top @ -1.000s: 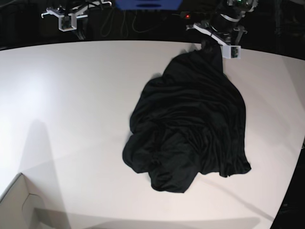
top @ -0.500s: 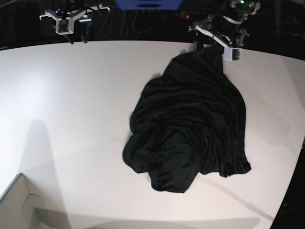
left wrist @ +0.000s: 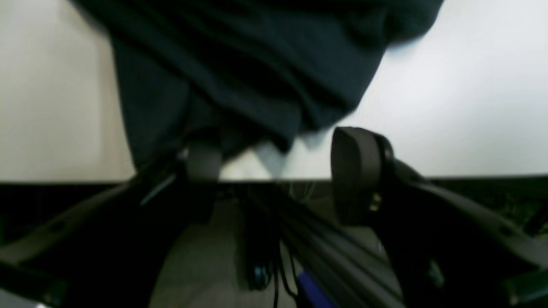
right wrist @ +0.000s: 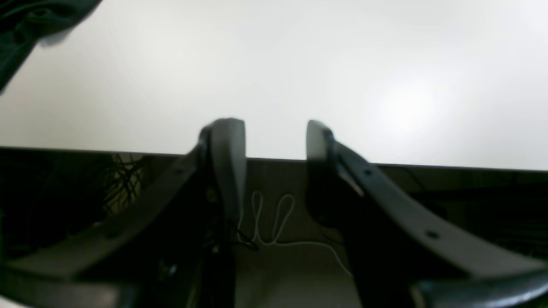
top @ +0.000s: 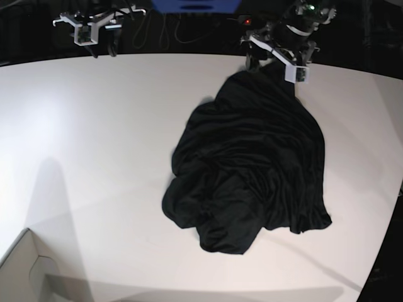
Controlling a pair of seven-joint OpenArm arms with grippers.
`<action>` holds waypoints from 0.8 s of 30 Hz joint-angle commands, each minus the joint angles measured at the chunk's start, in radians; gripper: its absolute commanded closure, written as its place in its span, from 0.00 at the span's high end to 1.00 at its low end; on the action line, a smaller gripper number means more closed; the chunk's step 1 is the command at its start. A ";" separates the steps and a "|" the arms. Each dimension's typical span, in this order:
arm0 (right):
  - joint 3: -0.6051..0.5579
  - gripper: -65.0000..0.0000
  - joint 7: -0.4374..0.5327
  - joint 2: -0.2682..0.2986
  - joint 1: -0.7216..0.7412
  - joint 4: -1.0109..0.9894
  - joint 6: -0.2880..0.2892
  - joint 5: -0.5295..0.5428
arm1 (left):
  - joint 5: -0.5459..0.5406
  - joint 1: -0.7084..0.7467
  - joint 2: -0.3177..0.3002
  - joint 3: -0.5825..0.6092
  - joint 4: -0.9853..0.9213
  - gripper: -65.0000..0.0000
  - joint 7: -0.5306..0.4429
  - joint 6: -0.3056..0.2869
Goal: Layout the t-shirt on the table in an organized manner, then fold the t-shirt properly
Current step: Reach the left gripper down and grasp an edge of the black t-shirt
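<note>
We see the t-shirt (top: 252,163) crumpled on the worktop (top: 94,138); both the left pincer (left wrist: 274,171) and right pincer (right wrist: 276,162), at twelve o'clock, are spread; layout and folding remain.

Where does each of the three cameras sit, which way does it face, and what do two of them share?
Base: high up, looking down on the white table, black t-shirt and both arms at the far edge.
Left wrist: behind the open left gripper, facing the shirt's edge.
Right wrist: behind the open right gripper, facing bare table.
Shared: base and left wrist both show the shirt.
</note>
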 commanded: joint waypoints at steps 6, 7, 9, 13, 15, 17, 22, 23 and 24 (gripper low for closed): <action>0.005 0.37 0.025 0.003 -0.018 0.014 -0.001 0.000 | 0.001 -0.012 -0.002 0.037 -0.006 0.61 -0.024 0.006; 0.005 0.37 0.025 0.003 -0.018 0.014 -0.001 0.000 | 0.001 -0.014 0.000 0.037 -0.016 0.61 -0.024 0.006; 0.006 0.37 0.025 0.003 -0.018 0.012 -0.001 0.000 | 0.001 -0.015 0.000 0.036 -0.028 0.61 -0.024 0.006; 0.008 0.37 0.025 0.003 -0.018 0.012 -0.001 0.000 | 0.001 -0.020 0.000 0.036 -0.035 0.61 -0.027 0.006; 0.008 0.37 0.025 0.003 -0.016 0.012 -0.001 0.000 | -0.007 -0.034 0.000 0.036 -0.035 0.60 -0.024 0.005; 0.008 0.37 0.025 0.003 -0.016 0.012 -0.001 0.000 | -0.008 -0.035 0.000 0.036 -0.037 0.60 -0.024 0.005; 0.008 0.37 0.024 0.003 -0.015 0.011 -0.001 0.000 | -0.008 -0.052 0.001 0.037 -0.040 0.32 -0.024 0.002; 0.008 0.37 0.024 0.003 -0.015 0.011 -0.001 0.000 | -0.010 -0.057 0.001 0.037 -0.051 0.25 -0.024 0.002; 0.008 0.37 0.024 0.003 -0.015 0.011 -0.001 0.000 | -0.010 -0.060 0.001 0.037 -0.062 0.17 -0.024 0.003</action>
